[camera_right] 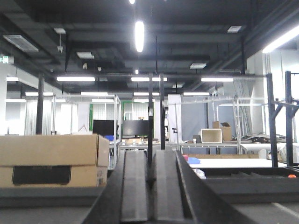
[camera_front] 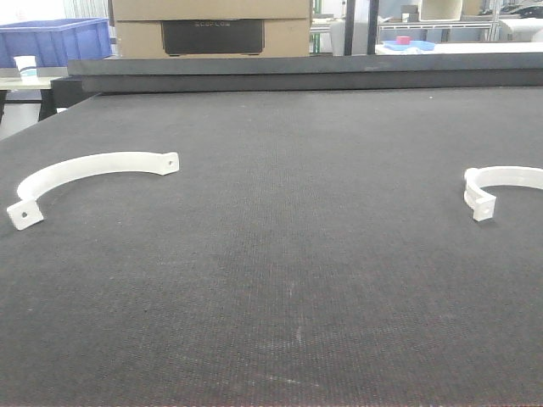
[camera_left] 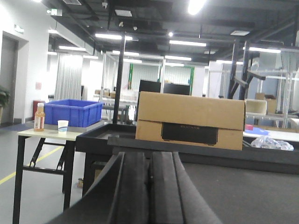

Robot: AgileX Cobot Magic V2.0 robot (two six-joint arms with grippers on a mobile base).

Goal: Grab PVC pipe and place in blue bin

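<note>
White curved PVC pipe (camera_front: 85, 168) on dark woven mat (camera_front: 280, 280), long axis left-right, opening facing near-right, left gripper (camera_left: 150, 161) closed empty, right gripper (camera_right: 150, 161) likewise

Black ceiling (camera_right: 201, 32), strip lights (camera_right: 139, 35), cardboard box (camera_left: 190, 112)

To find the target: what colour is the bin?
The bin is blue; left wrist view.

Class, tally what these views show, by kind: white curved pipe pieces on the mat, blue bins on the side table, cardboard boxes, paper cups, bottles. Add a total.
White curved pipe pieces: 2
Blue bin: 1
Cardboard box: 1
Paper cup: 1
Bottle: 1
Total: 6
</note>
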